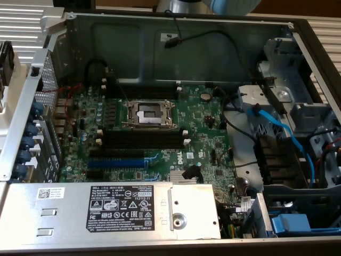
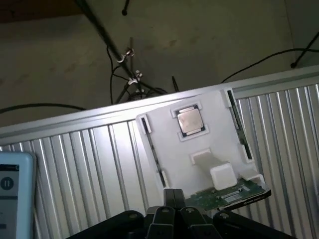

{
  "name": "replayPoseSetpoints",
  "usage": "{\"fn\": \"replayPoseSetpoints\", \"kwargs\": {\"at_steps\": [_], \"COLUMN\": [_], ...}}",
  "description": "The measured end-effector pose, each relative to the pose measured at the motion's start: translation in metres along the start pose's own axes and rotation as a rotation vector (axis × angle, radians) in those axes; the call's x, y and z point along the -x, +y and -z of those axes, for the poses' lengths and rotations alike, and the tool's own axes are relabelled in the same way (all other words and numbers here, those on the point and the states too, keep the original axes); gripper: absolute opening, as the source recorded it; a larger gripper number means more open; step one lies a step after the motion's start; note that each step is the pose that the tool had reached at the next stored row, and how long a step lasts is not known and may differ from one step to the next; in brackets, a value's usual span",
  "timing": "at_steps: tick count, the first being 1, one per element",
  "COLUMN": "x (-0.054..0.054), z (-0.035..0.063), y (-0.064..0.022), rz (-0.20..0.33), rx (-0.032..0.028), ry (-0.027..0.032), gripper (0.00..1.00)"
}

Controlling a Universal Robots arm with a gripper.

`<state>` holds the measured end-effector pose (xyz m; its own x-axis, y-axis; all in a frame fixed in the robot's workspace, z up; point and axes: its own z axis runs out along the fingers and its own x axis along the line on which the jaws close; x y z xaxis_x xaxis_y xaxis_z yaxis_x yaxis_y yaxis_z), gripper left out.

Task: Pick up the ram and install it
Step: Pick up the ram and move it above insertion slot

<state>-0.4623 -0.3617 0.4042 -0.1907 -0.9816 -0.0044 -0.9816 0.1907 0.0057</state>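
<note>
Across the exterior view, an open computer case takes up nearly the whole picture, its green motherboard lying flat inside. A silver power-supply cover with a black label sits at six o'clock of the board. Blue cables curve through the bay at three o'clock. At the board's middle is the metal processor socket. A pair of long black slots with white end clips runs at six o'clock of the socket, both bare, and the blue slot lies just beyond them at seven o'clock. A piece of the arm shows at twelve o'clock, above the case's far wall.

On the wrist view, a ribbed metal desk carries a tilted white tray. The ram lies at the tray's edge nearest the camera, green face and white label showing. A square processor chip sits in a pocket further up the tray. The hand has its dark fingers drawn together, well above the desk. They do not touch the ram.
</note>
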Motion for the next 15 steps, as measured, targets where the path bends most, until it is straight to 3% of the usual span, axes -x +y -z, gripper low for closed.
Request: {"fn": "replayPoseSetpoints", "kwargs": {"at_steps": [15], "x": [0.0], "z": [-0.0172], "y": [0.0], "rz": [0.274], "rx": [0.0008], "ry": [0.0016], "gripper": [0.1]}}
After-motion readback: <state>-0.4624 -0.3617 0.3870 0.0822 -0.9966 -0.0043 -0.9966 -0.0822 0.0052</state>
